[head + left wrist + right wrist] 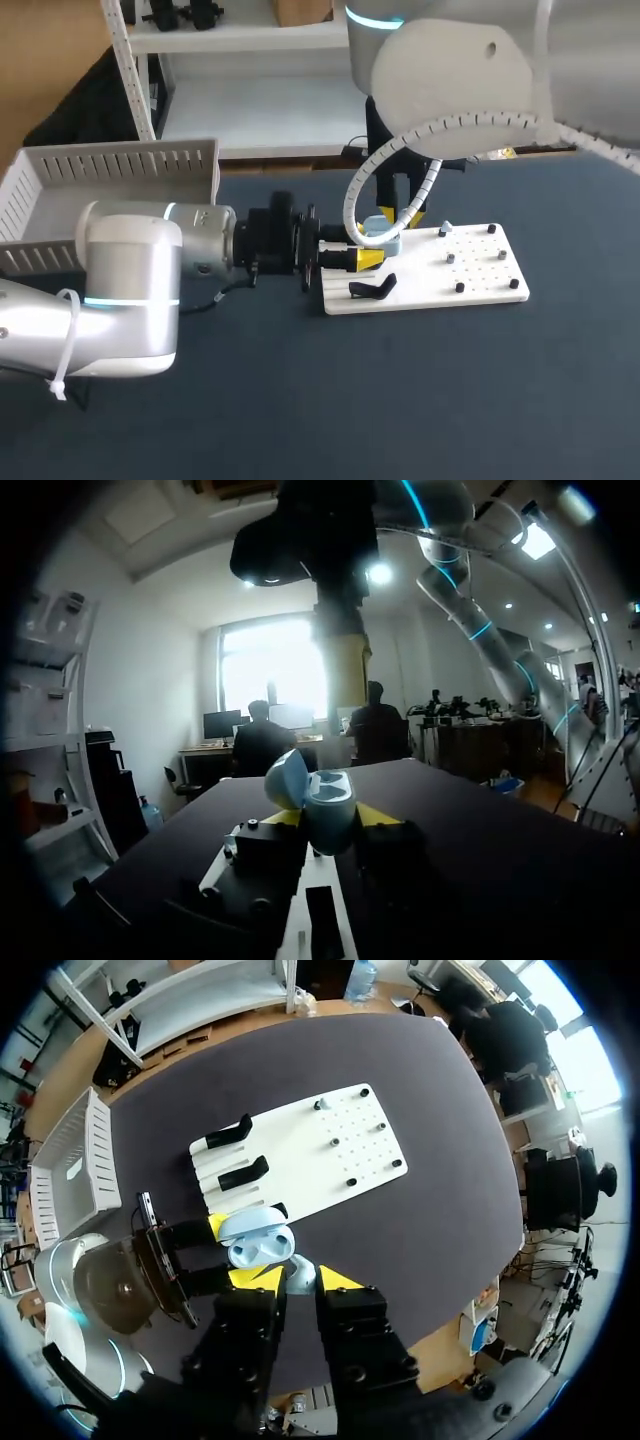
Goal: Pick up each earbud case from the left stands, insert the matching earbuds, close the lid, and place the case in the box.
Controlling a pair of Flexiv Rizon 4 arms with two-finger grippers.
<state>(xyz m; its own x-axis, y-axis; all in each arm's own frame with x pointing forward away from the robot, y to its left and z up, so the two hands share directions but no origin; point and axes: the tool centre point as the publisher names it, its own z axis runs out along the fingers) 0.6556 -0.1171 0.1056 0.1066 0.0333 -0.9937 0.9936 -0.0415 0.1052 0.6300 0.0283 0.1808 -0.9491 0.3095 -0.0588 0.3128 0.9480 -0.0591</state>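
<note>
Mid-insertion: pinching the open earbud case [258, 1242] in the left tool [332, 820], apparently an earbud [300, 1272] in the right tool [298, 1280] just above. Next, probably seating it squarely in its socket.

- Worktop [420, 400]: dark, matt surface, recorded in the head view and the right wrist view.
- White board [480, 262]: flat rectangular plate with rows of holes, laid directly on the worktop, right of the middle in the head view.
- Black stands [244, 1172]: mounted on the board's left end. Two are seen whole in the right wrist view, a third only in part.
- Small dark pegs [459, 287]: scattered upright over the board's right part.
- White box [120, 165]: slatted walls, set at the worktop's far left corner, well apart from the board.
</note>
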